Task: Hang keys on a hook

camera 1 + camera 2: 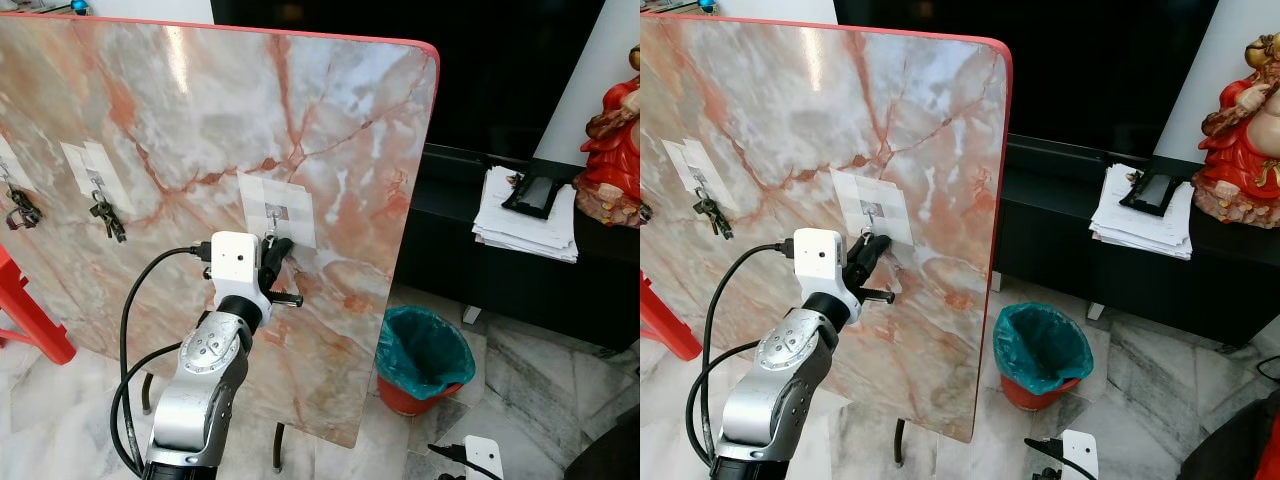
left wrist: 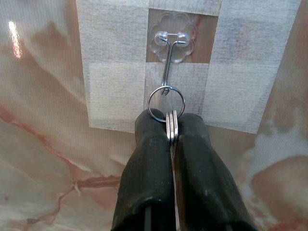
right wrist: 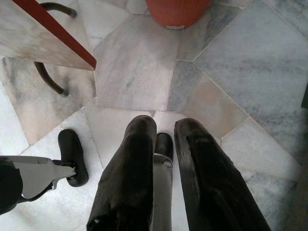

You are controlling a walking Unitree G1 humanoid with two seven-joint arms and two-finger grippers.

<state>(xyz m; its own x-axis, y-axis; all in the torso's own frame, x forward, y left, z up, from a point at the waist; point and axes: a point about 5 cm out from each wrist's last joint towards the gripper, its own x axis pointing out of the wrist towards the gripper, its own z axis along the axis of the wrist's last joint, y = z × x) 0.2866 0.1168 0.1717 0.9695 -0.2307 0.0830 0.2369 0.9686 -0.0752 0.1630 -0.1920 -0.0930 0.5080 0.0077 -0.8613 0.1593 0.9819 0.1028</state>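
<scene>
We are at the hanging step itself. Our left gripper (image 2: 171, 126) is raised to the marble board (image 1: 200, 120), its two black fingers pressed together on the keys (image 2: 171, 126), which stand edge-on between the fingertips. The key ring (image 2: 166, 103) sits just beyond the tips, and the bent end of the wire hook (image 2: 166, 72) appears to pass through it, though we cannot tell for sure whether the ring is fully seated.

Next, we judge, the move calls for easing the ring down until the hook bears it, then parting the fingers and drawing straight back so nothing tugs the hook off its taped patch (image 2: 115, 62).

The keys look thin, flat and silvery, two or three stacked together. Our right gripper (image 3: 163, 130) hangs idle over the floor tiles (image 3: 144, 62), fingers slightly parted and holding nothing.
</scene>
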